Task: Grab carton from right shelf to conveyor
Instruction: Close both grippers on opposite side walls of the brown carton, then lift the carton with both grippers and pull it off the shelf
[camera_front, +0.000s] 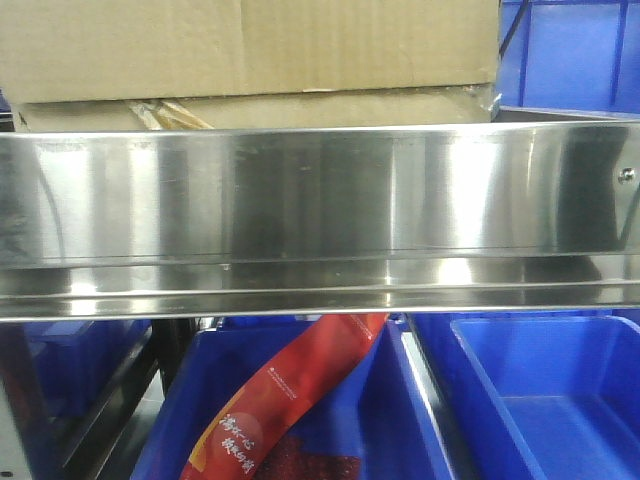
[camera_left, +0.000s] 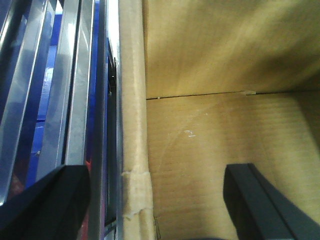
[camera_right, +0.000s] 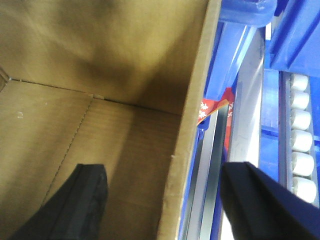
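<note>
Left fingers (camera_left: 50, 210) spread wide, straddling a carton (camera_front: 250, 50) edge: one finger over the shelf (camera_front: 320, 200) rails, the other over cardboard, gap on both sides. Carton sits on the shelf top behind the front rail, runs out of view at left, ends past mid-rail. Upper blue bin (camera_front: 570, 55) just beside its right edge. Under the rail: lower blue bins (camera_front: 560, 400), red bag (camera_front: 280, 400) in the left one. Right fingers (camera_right: 75, 210) spread too, carton edge between them, untouched. White rollers (camera_right: 302, 145) far right.
</note>
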